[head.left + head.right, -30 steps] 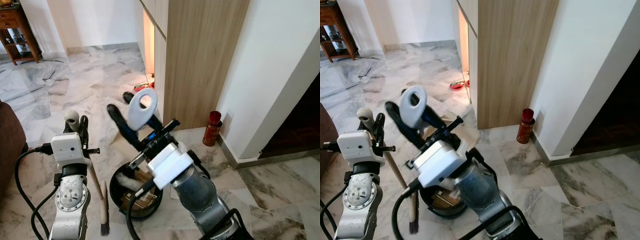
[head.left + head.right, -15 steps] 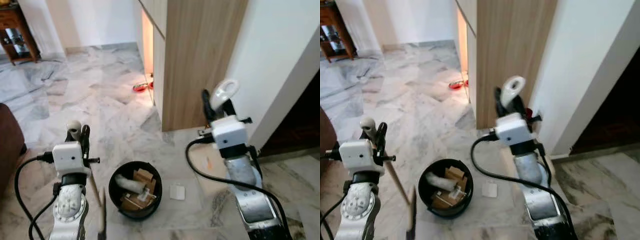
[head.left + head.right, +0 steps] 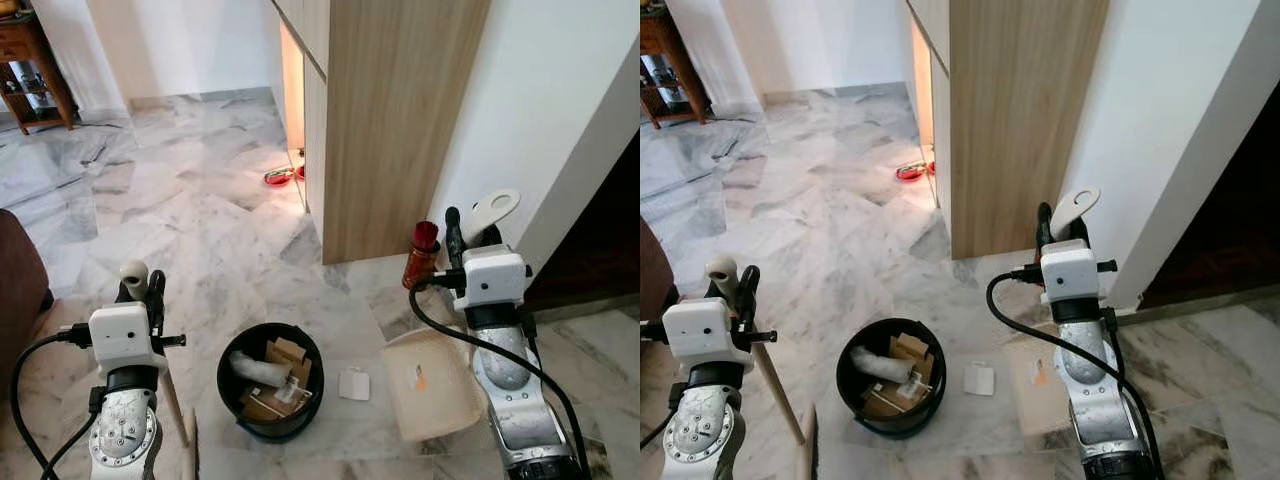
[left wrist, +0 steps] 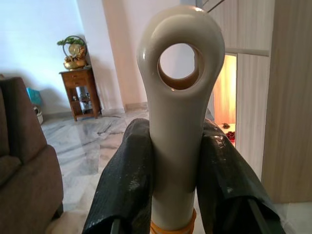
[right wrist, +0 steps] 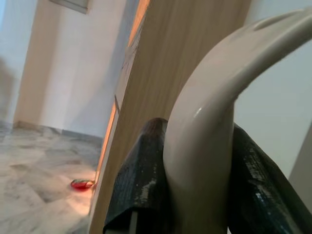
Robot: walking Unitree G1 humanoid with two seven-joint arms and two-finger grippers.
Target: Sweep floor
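The right gripper (image 3: pixel 1058 226) is clamping its 2 black fingers (image 5: pixel 139 185) on the cream handle of the dustpan (image 3: pixel 432 385), whose tray is hanging above the marble floor (image 3: pixel 180 200) just below and inward of that arm. The left gripper (image 3: pixel 143 288) is squeezing the looped top of the brush (image 4: pixel 178 97), its wooden stick slanting down beneath the wrist to the floor.

Between the 2 grippers, a black bin (image 3: pixel 270 380) of paper scraps is sitting, with a small white card (image 3: pixel 353 383) lying between the bin and the dustpan. A red can (image 3: pixel 421 255) is standing just ahead of the right gripper, against a wooden cabinet (image 3: pixel 390 120), and a white wall (image 3: pixel 540 110) is closing that side. Ahead of the left gripper, open floor is stretching to a far shelf (image 3: pixel 30 70); a brown sofa (image 3: pixel 18 290) is crowding its outer side.
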